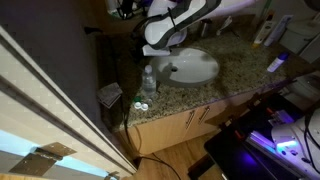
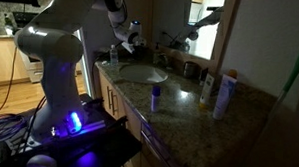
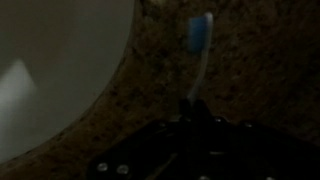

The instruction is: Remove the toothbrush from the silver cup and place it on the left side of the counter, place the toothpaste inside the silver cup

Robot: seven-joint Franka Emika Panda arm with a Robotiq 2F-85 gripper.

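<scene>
In the wrist view the toothbrush stands out from my gripper, blue head away from me, over the speckled counter. The jaws are shut on its handle. In both exterior views the gripper hangs above the counter near the sink's edge. A small pale thing, probably a contact-lens case, stands by a clear bottle near the counter's front corner. A white upright tube, possibly the toothpaste, stands at the counter's other end.
The white oval sink fills the middle of the counter, with a faucet behind it. A blue-capped item and a bottle stand near the tube. A grey mesh object sits off the counter's corner.
</scene>
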